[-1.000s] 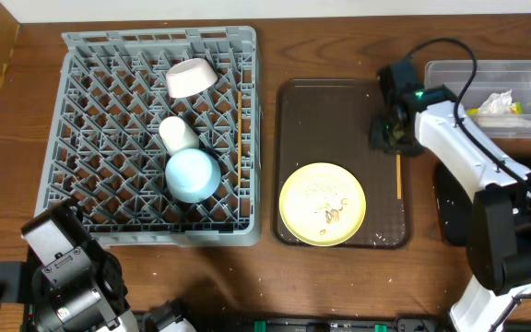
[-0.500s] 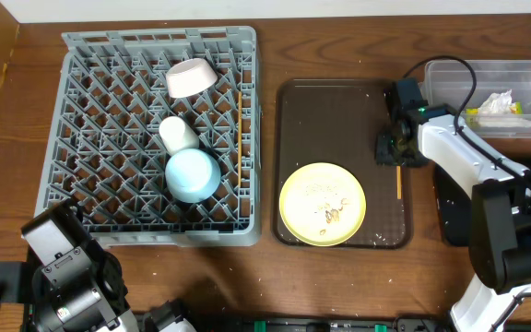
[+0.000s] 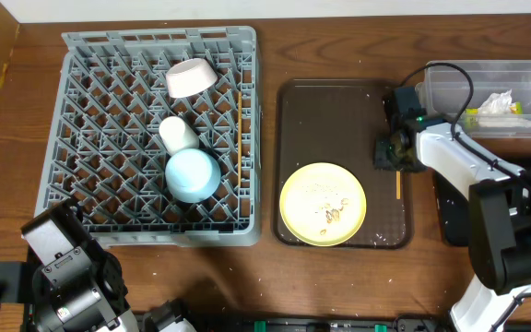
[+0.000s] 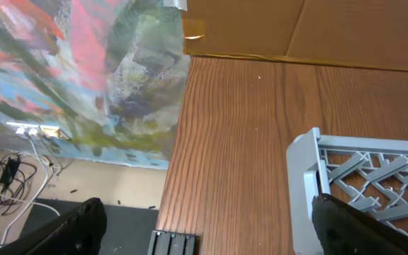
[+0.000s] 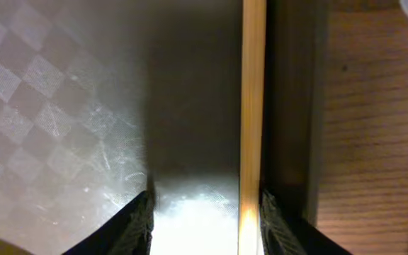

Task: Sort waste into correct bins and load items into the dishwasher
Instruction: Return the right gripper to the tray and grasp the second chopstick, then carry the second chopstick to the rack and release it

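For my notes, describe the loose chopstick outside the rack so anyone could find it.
Start at the dark-brown tray right of the grey rack. Along its right edge, partly under the right hand, lies the chopstick. It is the only thin, straight wooden stick there; its neighbour, the plate, is round and pale yellow.

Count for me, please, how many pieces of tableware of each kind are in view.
White bowl: 1
White cup: 1
Light-blue bowl: 1
Pale-yellow plate: 1
Chopsticks: 2, one in the grey rack, one on the brown tray
Total: 6
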Available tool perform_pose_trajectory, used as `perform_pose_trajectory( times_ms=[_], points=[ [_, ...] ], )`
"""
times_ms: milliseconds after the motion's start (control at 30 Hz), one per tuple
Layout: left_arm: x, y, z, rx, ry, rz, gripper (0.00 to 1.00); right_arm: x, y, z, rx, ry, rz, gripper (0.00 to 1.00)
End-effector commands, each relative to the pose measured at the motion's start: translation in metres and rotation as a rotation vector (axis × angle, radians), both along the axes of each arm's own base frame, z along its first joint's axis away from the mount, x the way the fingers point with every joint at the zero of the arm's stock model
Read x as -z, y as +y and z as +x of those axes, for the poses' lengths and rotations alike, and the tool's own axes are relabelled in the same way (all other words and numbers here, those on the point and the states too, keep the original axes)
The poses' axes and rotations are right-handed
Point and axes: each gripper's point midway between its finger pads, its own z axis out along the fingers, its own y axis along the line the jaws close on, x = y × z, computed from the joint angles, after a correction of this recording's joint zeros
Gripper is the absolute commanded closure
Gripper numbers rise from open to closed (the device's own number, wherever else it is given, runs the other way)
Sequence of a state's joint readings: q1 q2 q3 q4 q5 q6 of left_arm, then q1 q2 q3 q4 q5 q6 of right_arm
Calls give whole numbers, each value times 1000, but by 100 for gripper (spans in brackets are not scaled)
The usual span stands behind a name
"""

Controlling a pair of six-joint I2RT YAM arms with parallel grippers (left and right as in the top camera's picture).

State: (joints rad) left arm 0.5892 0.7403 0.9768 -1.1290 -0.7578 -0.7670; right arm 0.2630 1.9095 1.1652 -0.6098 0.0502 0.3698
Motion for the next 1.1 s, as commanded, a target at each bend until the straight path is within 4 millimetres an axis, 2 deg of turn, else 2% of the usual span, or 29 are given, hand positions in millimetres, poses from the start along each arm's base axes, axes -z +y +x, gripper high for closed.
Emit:
perform_pose_trajectory(
  times_ms=[0, 33, 133, 167, 200, 333, 467, 533, 633, 700, 733, 900, 1000, 1067],
  points=[
    [-5, 1, -2, -20, -21, 12, 6, 11, -9, -7, 5, 17, -27, 55],
    [-5, 1, -2, -20, -21, 12, 6, 11, -9, -7, 5, 16, -26, 60],
    [-5, 1, -2, -20, -21, 12, 6, 9, -7, -6, 2, 20, -16, 91],
    [-5, 1, -2, -20, -21, 12, 6, 7, -4, -6, -1, 24, -2, 97],
    [-5, 1, -2, -20, -21, 12, 6, 5, -1, -5, -5, 26, 14, 99],
    [-5, 1, -2, -20, -21, 12, 6, -27, 21, 14, -27, -4, 115, 99],
    [-5, 1, -2, -20, -21, 12, 6, -75, 46, 38, -61, -55, 232, 99],
    [-5, 1, -2, -20, -21, 12, 6, -107, 70, 48, -103, -84, 343, 99],
    [-5, 1, -2, -20, -21, 12, 6, -152, 116, 55, -200, -132, 532, 99],
    [-5, 1, -2, -20, -21, 12, 6, -174, 142, 57, -233, -168, 606, 99],
    [-5, 1, -2, -20, -21, 12, 6, -185, 164, 58, -248, -198, 641, 99],
    [-5, 1, -2, -20, -21, 12, 6, -197, 235, 44, -293, -243, 718, 99],
    [-5, 1, -2, -20, -21, 12, 6, -192, 280, 29, -319, -254, 737, 99],
    [-5, 1, -2, -20, -21, 12, 6, -186, 301, 19, -324, -251, 740, 99]
  ],
)
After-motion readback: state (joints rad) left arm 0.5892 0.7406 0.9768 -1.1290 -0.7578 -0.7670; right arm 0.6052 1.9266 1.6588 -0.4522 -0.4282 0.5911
